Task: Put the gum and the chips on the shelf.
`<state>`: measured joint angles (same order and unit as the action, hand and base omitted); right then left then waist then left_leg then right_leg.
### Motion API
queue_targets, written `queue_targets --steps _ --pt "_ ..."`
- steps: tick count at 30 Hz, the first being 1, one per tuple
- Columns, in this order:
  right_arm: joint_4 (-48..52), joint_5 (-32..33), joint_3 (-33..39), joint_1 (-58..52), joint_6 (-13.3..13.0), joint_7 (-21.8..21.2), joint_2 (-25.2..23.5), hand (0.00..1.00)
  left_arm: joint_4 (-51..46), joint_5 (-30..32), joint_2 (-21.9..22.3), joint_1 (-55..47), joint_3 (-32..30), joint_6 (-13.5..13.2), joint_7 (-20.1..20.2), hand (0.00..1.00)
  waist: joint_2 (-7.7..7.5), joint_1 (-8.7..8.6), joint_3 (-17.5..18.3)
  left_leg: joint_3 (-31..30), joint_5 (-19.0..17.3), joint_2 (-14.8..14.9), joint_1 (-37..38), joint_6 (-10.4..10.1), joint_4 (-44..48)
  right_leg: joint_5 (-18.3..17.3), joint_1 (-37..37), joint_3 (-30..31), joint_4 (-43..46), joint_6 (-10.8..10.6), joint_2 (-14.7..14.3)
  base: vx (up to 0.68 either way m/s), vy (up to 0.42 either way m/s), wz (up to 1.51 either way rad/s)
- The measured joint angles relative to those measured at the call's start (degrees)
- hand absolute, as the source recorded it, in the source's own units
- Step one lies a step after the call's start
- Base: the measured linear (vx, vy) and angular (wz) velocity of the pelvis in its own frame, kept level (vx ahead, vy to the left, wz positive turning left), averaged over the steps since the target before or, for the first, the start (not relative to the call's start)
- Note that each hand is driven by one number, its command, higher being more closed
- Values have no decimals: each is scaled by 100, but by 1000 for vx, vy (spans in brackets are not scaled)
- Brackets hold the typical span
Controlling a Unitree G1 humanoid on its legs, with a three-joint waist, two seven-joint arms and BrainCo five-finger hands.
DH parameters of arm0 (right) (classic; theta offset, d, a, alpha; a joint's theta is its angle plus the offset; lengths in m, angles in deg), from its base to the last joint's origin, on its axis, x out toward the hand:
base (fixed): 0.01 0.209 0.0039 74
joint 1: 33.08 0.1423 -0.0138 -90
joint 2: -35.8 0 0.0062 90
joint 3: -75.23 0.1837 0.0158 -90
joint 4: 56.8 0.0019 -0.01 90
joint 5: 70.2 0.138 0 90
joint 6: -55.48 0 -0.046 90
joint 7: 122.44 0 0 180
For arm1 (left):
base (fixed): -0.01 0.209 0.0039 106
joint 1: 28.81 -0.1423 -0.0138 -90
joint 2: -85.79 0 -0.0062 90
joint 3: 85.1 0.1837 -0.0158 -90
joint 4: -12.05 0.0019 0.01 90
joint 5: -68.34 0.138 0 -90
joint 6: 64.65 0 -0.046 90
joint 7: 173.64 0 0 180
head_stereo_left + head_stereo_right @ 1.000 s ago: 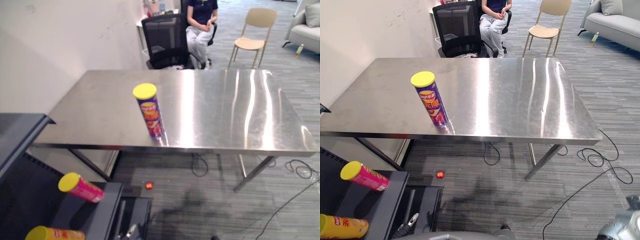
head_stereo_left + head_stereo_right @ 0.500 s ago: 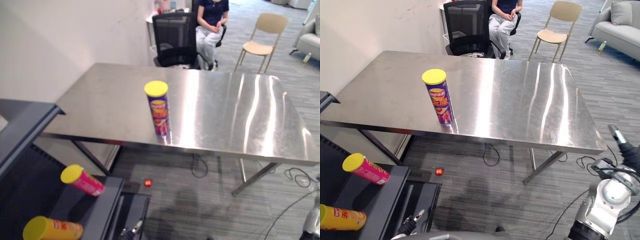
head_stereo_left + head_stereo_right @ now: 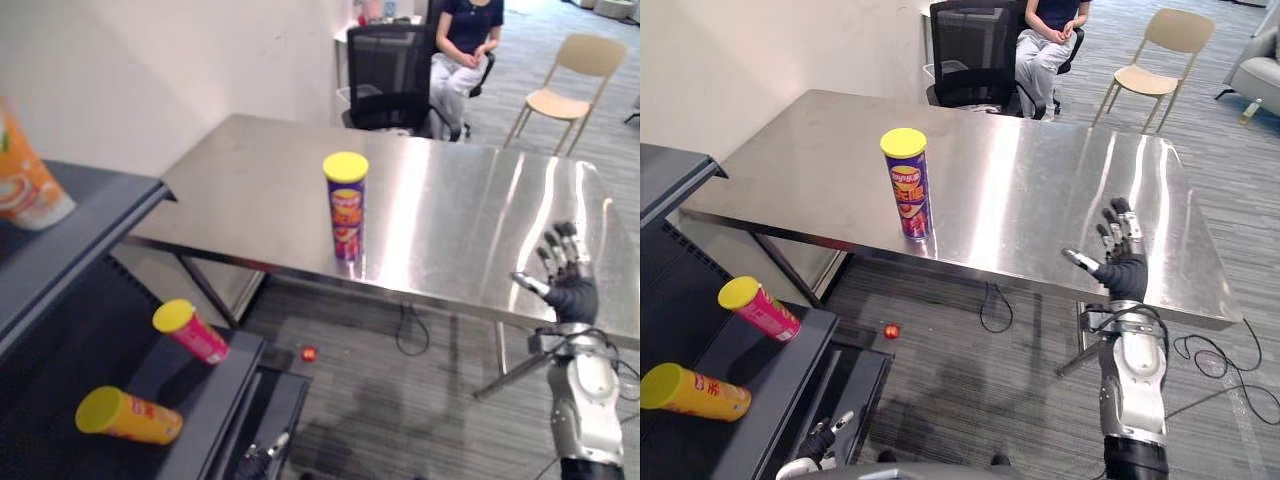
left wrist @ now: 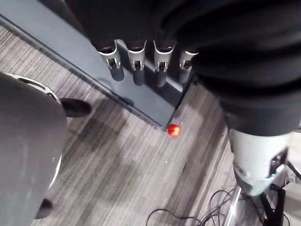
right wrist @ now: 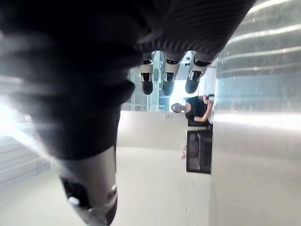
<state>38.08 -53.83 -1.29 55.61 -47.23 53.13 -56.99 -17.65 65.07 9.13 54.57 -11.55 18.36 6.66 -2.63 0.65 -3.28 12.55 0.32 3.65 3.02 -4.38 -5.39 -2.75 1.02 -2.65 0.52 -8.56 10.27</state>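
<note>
A purple chips can (image 3: 346,207) with a yellow lid stands upright on the steel table (image 3: 250,175), near its front edge. My right hand (image 3: 1126,274) is raised over the table's front right part, well right of the can, open with fingers (image 5: 168,77) spread and nothing in it. My left hand (image 3: 822,443) hangs low by the foot of the dark shelf (image 3: 105,218), fingers (image 4: 137,61) straight and empty. A small red round thing (image 4: 174,130) lies on the floor by the shelf's base.
On the shelf's lower board stand a pink can (image 3: 190,331) and a yellow can (image 3: 128,417); an orange packet (image 3: 25,178) stands on top. Beyond the table a person (image 3: 462,45) sits by a black office chair (image 3: 385,70), with a beige chair (image 3: 565,80) nearby.
The camera has swung left and shows more of the shelf. My right hand has risen from the lower right up to the table's front edge. The can stays put.
</note>
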Motion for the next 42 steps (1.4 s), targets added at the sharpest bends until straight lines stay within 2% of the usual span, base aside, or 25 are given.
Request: queue_targets --steps 9,12,20,23,33,42 --pt "-140 -3 -607 520 31 26 44 0 -41 0 -13 83 49 0 -10 0 17 117 -132 -268 97 4 -112 2 -3 0 66 -246 -40 2 -9 -14 -22 15" --pt "-192 -3 -749 797 35 71 45 0 -122 0 -32 83 69 -1 -22 0 -23 131 -199 -397 133 3 -178 1 -4 1 98 -378 -47 3 -10 -11 -15 21" --pt "-695 3 -1247 1501 209 273 48 0 -163 0 -37 134 82 7 -131 0 -11 193 -346 -373 136 9 -178 0 -24 3 99 -348 -45 5 -17 -1 -1 1" --pt "-879 3 -1396 1679 241 306 44 0 -164 0 -36 191 87 14 -174 0 -9 269 -406 -369 138 11 -182 -1 -31 4 91 -342 -45 6 -18 0 0 0" --pt "-1430 -9 -1635 2286 287 432 -16 0 -212 -2 -40 238 150 13 -222 0 -17 343 -515 -373 139 11 -184 -1 -37 7 97 -350 -45 7 -19 0 0 0" --pt "-1799 -16 -1709 2768 456 531 -28 0 -219 -21 -37 286 152 12 -238 0 -33 445 -570 -393 140 10 -185 -2 -43 7 114 -383 -52 7 -18 0 0 0"
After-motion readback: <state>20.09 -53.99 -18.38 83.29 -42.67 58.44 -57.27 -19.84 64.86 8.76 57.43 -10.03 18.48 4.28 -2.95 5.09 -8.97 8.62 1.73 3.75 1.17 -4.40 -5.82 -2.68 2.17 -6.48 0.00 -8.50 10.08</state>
